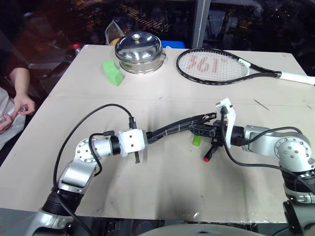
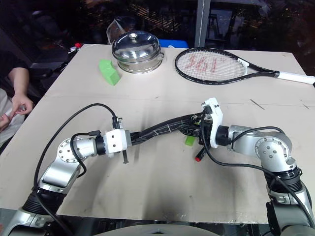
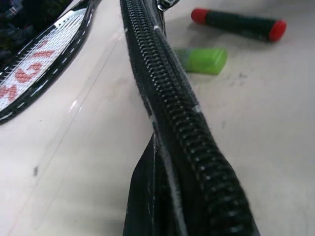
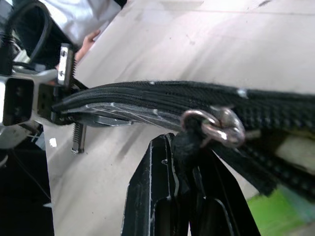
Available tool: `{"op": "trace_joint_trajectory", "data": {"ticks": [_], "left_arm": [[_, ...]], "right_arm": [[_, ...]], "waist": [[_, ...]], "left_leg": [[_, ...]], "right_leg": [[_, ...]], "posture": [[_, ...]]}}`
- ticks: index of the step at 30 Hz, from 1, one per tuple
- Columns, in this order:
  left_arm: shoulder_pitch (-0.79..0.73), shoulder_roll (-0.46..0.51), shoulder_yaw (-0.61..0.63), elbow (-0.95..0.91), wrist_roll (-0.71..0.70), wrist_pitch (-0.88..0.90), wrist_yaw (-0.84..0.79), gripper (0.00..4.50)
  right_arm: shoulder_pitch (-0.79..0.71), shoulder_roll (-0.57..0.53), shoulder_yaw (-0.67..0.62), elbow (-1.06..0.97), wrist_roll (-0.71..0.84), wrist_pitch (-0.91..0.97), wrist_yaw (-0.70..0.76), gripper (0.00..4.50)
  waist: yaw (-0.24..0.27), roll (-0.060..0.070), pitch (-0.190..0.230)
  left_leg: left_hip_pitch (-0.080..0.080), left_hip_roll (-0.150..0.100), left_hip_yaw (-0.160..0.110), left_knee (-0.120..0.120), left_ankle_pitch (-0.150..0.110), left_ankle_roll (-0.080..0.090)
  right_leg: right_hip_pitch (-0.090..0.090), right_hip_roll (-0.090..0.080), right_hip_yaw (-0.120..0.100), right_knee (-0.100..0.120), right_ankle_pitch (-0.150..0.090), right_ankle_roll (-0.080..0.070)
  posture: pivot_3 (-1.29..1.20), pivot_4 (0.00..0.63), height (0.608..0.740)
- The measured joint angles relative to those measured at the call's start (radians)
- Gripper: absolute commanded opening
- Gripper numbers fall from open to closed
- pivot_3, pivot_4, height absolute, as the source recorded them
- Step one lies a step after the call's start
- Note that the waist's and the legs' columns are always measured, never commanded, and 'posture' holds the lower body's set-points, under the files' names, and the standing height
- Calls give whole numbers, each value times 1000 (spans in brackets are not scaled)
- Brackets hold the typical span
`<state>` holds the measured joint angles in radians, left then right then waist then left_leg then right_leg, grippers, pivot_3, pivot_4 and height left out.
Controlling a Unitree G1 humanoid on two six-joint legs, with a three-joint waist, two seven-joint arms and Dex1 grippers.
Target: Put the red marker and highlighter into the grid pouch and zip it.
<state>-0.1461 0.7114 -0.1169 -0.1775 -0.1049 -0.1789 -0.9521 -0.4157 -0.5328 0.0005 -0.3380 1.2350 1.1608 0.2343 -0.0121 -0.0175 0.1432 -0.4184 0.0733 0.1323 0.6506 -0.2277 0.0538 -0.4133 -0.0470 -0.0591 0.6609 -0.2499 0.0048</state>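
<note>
Grid pouch (image 1: pixel 174 129) stretched above the beige counter (image 1: pixel 162 187), left hand (image 1: pixel 142 139) clamped on one end, right hand on the zipper pull. Beneath the pouch: highlighter (image 1: pixel 197 140) and red marker (image 1: pixel 210 153). Dark room beyond.

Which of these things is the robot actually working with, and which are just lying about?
In use: grid pouch, held up between both arms.
Lying about: red marker, highlighter, tennis racket, steel lidded pot, green wedge block.
</note>
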Motion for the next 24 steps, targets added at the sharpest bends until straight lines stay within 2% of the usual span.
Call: {"op": "trace_joint_trajectory", "data": {"ticks": [4,8,15,24], "left_arm": [[17,-34,-26,-11,-20,59,-7,0],[15,-51,-57,-13,-26,107,-18,0],[-52,-110,-113,-3,-6,163,-13,0],[-76,-153,-131,1,28,187,12,0]], "right_arm": [[120,-54,-60,-62,46,34,-35,73],[164,-58,-68,-90,74,43,-98,73],[174,-40,-90,-113,132,38,-205,73],[153,-50,-55,-131,227,37,-256,73]], "waist": [[8,0,0],[-1,1,1],[1,1,1],[1,1,2]], "left_leg": [[-1,0,0,0,0,0],[0,0,0,0,0,0],[-1,0,0,0,0,0],[-1,0,-1,0,0,0]], "right_leg": [[0,-1,-1,-1,0,0],[0,-1,0,0,0,0],[0,0,0,-1,0,1],[0,1,0,-1,0,1]], "posture": [[0,150,740],[0,150,740],[0,150,740],[0,150,740]]}}
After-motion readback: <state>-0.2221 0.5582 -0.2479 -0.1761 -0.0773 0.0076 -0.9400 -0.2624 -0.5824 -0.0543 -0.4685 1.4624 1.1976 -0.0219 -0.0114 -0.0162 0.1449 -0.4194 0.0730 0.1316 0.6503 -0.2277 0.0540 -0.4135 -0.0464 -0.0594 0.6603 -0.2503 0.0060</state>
